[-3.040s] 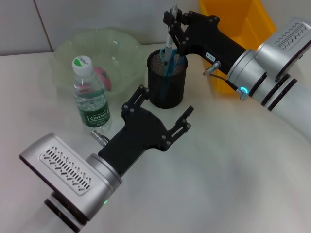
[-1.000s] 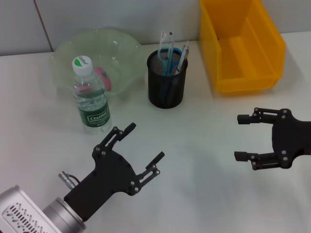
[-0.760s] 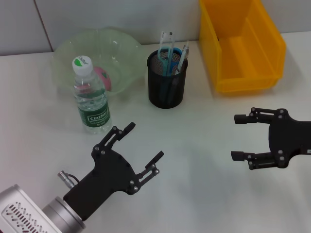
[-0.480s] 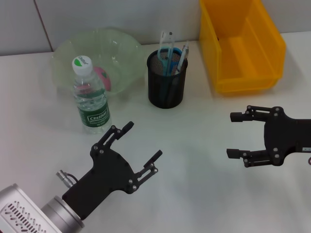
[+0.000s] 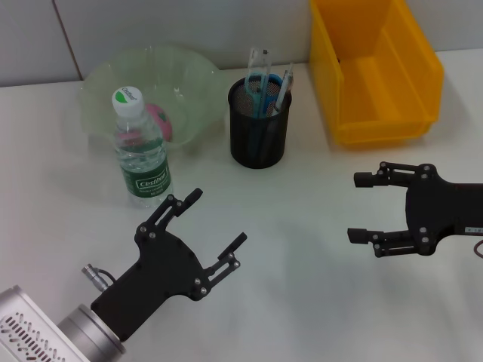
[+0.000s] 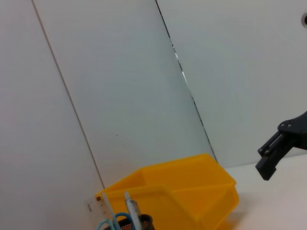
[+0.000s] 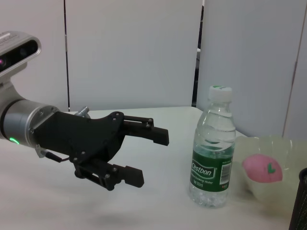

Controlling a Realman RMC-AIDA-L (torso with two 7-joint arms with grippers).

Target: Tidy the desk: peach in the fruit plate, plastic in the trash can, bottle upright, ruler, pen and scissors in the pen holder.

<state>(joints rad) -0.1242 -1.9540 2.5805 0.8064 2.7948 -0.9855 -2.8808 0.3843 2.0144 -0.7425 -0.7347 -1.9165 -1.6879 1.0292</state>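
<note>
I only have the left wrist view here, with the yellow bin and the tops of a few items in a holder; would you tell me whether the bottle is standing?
Observer: Yes, the bottle stands upright in front of the fruit plate.
Operator: Thank you; is the peach in place?
Observer: The peach lies inside the fruit plate.
Operator: And where are the two grippers?
Observer: The left gripper hangs open near the bottle, holding nothing.
Operator: And the right one?
Observer: The right gripper hangs open in front of the yellow bin, also holding nothing.
</note>
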